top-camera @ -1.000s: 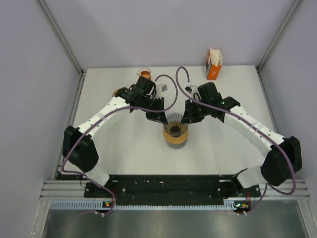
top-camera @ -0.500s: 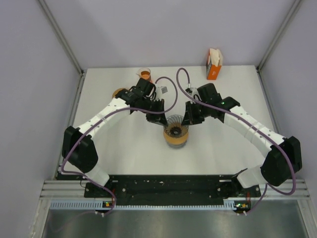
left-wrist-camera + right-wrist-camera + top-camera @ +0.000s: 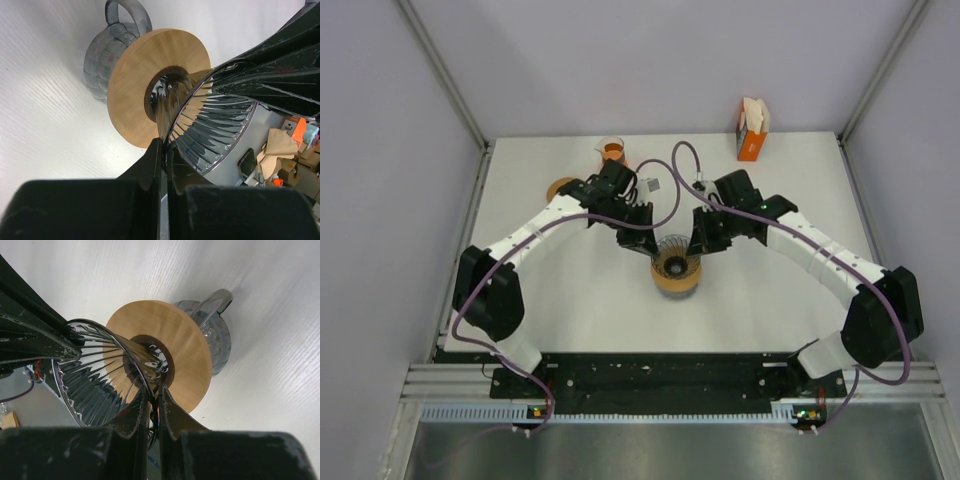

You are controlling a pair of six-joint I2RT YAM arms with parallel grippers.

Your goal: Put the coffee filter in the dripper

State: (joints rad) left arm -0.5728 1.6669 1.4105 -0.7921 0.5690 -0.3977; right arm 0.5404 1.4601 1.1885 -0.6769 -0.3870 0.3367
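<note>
The dripper (image 3: 675, 264) is a ribbed glass cone with a wooden collar (image 3: 131, 90), set over a glass server (image 3: 100, 55) with a handle, at mid-table. My left gripper (image 3: 643, 237) is shut on the cone's left rim (image 3: 167, 140). My right gripper (image 3: 703, 241) is shut on the opposite rim (image 3: 150, 385). Each wrist view shows the other gripper across the cone. White coffee filters (image 3: 756, 112) stick out of an orange box (image 3: 750, 145) at the back right, away from both grippers.
A small cup with orange contents (image 3: 611, 150) stands at the back, left of centre. A round brown object (image 3: 560, 187) lies by the left forearm. Cables loop over both wrists. Grey walls enclose the table on three sides.
Both grippers, still pinching the dripper's rim, have shifted slightly with it toward the near side and down over the server; the left elbow has swung inward a little.
</note>
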